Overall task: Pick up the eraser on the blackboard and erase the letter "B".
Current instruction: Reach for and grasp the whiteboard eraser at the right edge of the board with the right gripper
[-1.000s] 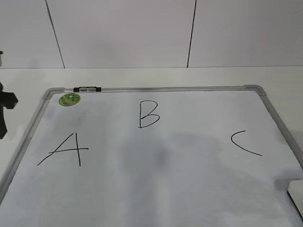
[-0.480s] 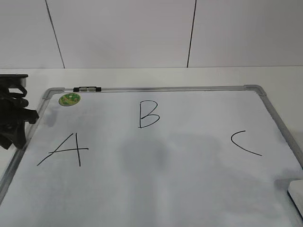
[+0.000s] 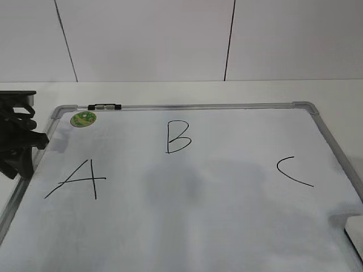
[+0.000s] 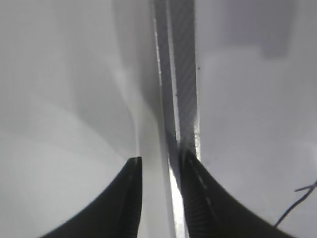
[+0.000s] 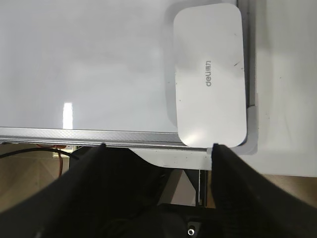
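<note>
The blackboard [image 3: 317,122] is a white dry-erase board with a grey frame, lying flat on the table. The black letter "B" [image 3: 177,137] is at top centre, between "A" [image 3: 79,180] and "C" [image 3: 292,171]. The white eraser [image 3: 355,231] lies in the board's near right corner, cut off by the picture's edge. It shows whole in the right wrist view [image 5: 210,74]. My right gripper [image 5: 158,146] is open and empty, just short of the eraser at the board's near edge. My left gripper [image 3: 20,156] sits at the board's left frame [image 4: 179,89]. Its jaws [image 4: 162,158] are a narrow gap apart, astride the frame.
A round green sticker [image 3: 83,119] and a small clip [image 3: 105,106] sit at the board's top left. A white wall with dark seams stands behind the table. Past the board's near edge, cables and the robot's base show [image 5: 29,158].
My left gripper has come in from the left and now stands over the board's left frame. The eraser and the letters have not moved.
</note>
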Motion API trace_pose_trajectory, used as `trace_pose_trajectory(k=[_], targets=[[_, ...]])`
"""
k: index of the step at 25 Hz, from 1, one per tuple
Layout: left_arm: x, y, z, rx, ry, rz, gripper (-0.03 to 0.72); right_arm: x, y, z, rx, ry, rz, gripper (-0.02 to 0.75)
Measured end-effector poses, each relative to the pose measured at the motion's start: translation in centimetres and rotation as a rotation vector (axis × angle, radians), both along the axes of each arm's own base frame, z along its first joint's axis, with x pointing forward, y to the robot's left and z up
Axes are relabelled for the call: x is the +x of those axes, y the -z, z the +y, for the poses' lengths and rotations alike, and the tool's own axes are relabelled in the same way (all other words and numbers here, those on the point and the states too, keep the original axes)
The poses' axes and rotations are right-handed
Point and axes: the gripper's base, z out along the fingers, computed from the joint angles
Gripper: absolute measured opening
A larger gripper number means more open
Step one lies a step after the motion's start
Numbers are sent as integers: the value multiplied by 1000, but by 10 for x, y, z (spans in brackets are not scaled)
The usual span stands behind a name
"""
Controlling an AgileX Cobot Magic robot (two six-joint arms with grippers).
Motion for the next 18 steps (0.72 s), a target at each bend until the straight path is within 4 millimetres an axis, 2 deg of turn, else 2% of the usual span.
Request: trace_pose_trajectory(k=[12,18], targets=[[2,3,-2,-13,-9,23,58,0,0,0,0,0,0,530],[1,3,-3,-25,-26,28,24,0,0,0,0,0,0,530]])
